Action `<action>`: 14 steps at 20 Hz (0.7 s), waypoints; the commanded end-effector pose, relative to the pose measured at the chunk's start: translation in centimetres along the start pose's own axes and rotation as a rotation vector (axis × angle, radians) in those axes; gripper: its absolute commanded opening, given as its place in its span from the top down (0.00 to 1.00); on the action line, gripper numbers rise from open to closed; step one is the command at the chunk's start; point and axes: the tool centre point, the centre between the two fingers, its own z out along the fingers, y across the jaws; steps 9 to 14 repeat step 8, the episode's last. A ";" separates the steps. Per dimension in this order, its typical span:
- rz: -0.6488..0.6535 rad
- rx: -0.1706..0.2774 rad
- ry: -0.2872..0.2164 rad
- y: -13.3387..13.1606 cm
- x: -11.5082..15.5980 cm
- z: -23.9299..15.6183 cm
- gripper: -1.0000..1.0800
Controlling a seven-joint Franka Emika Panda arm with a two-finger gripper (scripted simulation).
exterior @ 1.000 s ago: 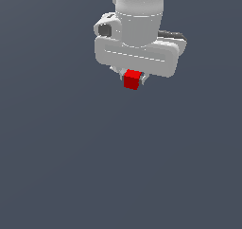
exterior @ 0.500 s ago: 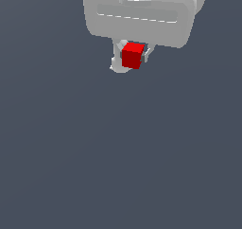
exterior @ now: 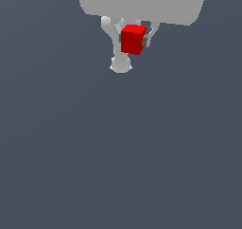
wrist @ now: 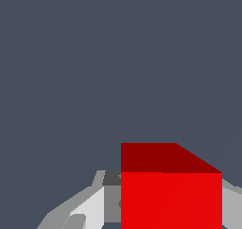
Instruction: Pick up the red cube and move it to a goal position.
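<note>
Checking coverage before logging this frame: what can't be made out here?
- Goal position: no marker in either view.
- Arm above the gripper: cut off by the exterior view's top edge.
- Red cube: lower part cut off by the wrist view's edge.

The white gripper hangs downward, its jaws closed on the red cube.
</note>
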 end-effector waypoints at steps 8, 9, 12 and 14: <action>0.000 0.000 0.000 0.0 0.2 -1.0 1.00; 0.000 0.000 0.000 0.0 0.2 -1.0 1.00; 0.000 0.000 0.000 0.0 0.2 -1.0 1.00; 0.000 0.000 0.000 0.0 0.2 -1.0 1.00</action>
